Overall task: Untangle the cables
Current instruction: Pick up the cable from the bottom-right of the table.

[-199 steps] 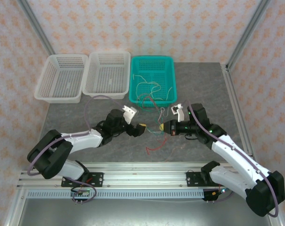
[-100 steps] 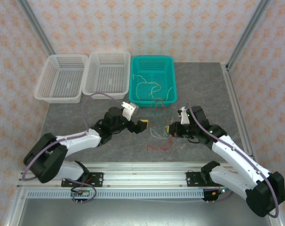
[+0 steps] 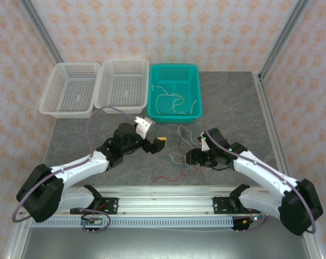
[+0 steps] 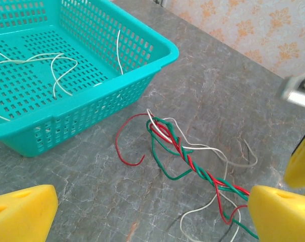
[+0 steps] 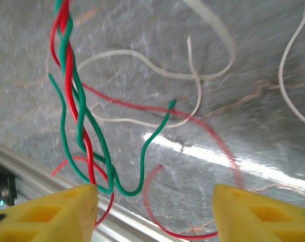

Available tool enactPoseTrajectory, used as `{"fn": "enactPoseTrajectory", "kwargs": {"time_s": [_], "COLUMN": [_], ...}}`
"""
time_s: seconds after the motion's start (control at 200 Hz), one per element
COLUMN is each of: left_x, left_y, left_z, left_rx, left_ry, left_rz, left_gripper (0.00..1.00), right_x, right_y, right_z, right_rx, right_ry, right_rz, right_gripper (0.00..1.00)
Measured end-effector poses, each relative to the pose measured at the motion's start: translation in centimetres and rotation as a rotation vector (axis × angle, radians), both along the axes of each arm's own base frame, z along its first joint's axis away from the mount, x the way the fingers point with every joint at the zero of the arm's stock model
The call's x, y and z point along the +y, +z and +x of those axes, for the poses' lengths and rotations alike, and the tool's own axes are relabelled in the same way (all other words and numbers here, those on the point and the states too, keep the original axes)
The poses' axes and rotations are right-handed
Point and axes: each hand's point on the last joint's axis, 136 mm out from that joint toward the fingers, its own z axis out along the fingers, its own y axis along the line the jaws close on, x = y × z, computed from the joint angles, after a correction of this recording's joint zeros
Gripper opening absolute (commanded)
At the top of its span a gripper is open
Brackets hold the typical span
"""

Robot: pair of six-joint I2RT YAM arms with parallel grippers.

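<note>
1. The left gripper (image 3: 159, 142) stands wide open. Its yellow fingertips (image 4: 22, 212) are far apart and grip nothing.
2. The cables (image 4: 190, 160), red, green and cream-white wires twisted into a braid, lie on the grey stone-patterned table (image 3: 233, 102) between the two arms.
3. In the left wrist view the braid lies ahead of the open fingers. It slants down toward the fingertip at the right of the frame, and its lower end passes just beside that pad. Whether they touch cannot be told.
4. The right gripper (image 5: 155, 209) is also open and holds nothing.
5. In the right wrist view the braid runs close beside the pad (image 5: 46, 212) at the left of the frame. Loose green, red and white ends spread over the table beyond the gap.
6. A teal basket (image 3: 175, 116) sits just beyond the braid, with a few cream-white wires (image 4: 51, 63) lying inside it, apart from the tangle.
7. Two white baskets (image 3: 68, 112) stand in a row to its left.
</note>
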Motion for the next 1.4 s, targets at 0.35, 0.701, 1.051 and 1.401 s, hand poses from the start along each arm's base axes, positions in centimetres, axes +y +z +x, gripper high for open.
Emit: {"fn": "enactPoseTrajectory", "kwargs": {"time_s": [0.35,0.701,1.051,1.401], "left_x": [-0.2,0.0,0.2,0.2], "left_y": [-2.3,-3.2,-2.5,-2.4], "left_z": [-0.3,-0.6,-0.8,-0.9], "left_rx": [0.069,0.103,0.089,0.092], "left_ry": [-0.017,-0.015,-0.017,-0.017], "left_rz": [0.034,0.057,0.052,0.053], "left_gripper": [0.97,0.97,0.97,0.97], "right_x": [-7.0,-9.1,-8.9,-9.2], "right_y": [3.1,-3.9,-6.3,-7.7], "right_z": [4.1,2.2,4.1,4.1], "right_rx": [-0.135,0.297,0.328,0.341], "right_ry": [-0.429,-0.855,-1.012,-1.054], "right_rz": [-0.176,-0.347,-0.257,-0.270], "right_gripper": [0.47,0.57,0.56,0.00]}}
